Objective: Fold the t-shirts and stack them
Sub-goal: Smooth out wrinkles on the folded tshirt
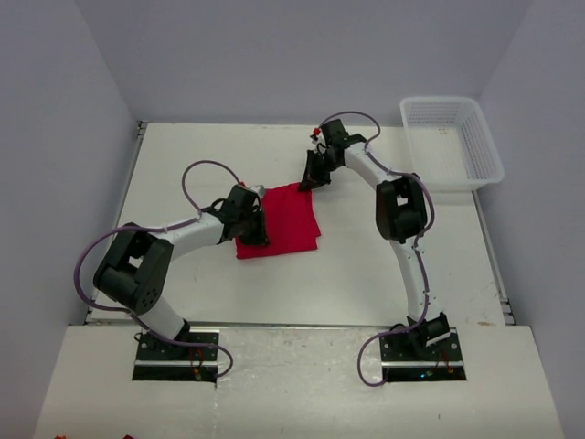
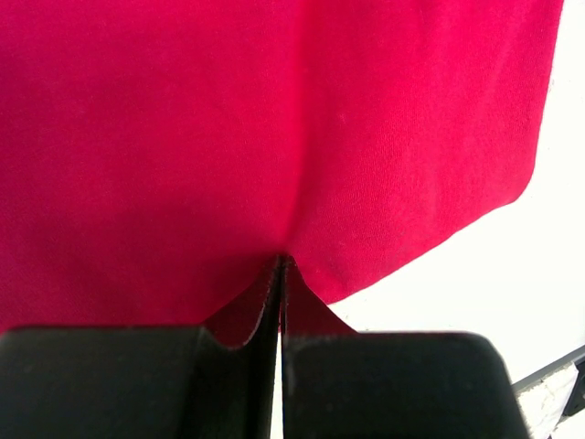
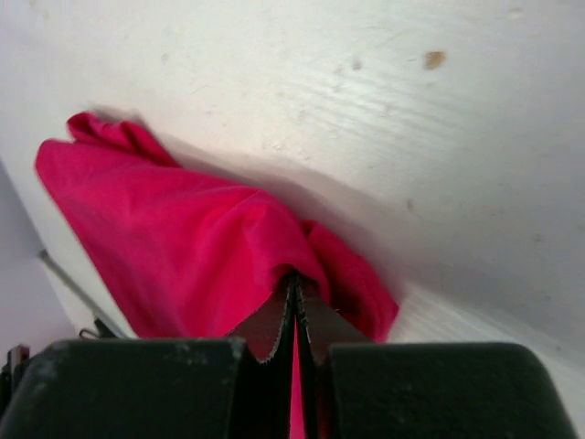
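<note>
Since left claw [image 2: 281,261] and right claw [image 3: 294,279] each clamp tight on the shirt [image 1: 283,219] at opposite edges, the hold probably serves to carry a fold across the surface [image 1: 366,274].

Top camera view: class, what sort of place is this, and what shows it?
Probably a robot lab test cell: a white table boxed in by plain walls, the left gripper and right gripper both shut on one red t-shirt, and a white mesh basket at its far right corner.
</note>
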Motion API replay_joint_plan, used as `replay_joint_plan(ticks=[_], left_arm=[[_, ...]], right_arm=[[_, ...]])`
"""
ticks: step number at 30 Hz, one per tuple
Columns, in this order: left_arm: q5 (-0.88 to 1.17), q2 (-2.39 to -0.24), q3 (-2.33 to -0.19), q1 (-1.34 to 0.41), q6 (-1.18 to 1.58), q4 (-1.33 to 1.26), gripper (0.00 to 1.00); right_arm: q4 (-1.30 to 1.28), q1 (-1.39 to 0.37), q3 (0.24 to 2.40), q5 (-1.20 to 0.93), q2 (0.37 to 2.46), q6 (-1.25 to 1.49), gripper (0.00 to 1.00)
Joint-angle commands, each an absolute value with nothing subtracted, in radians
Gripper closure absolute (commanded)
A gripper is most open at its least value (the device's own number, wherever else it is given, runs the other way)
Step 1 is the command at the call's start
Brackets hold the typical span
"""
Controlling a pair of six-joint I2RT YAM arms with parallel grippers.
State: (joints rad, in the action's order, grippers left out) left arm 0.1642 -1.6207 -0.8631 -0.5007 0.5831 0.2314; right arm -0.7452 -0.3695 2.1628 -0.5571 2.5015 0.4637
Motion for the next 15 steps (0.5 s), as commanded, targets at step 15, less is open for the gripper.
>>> replay_joint_plan(ticks=[15], left_arm=[[0.199, -1.635, -0.839, -0.505, 0.557, 0.195, 1.00]], right_arm=[[-0.772, -0.330, 2.180, -0.209, 2.392, 0.416, 1.00]])
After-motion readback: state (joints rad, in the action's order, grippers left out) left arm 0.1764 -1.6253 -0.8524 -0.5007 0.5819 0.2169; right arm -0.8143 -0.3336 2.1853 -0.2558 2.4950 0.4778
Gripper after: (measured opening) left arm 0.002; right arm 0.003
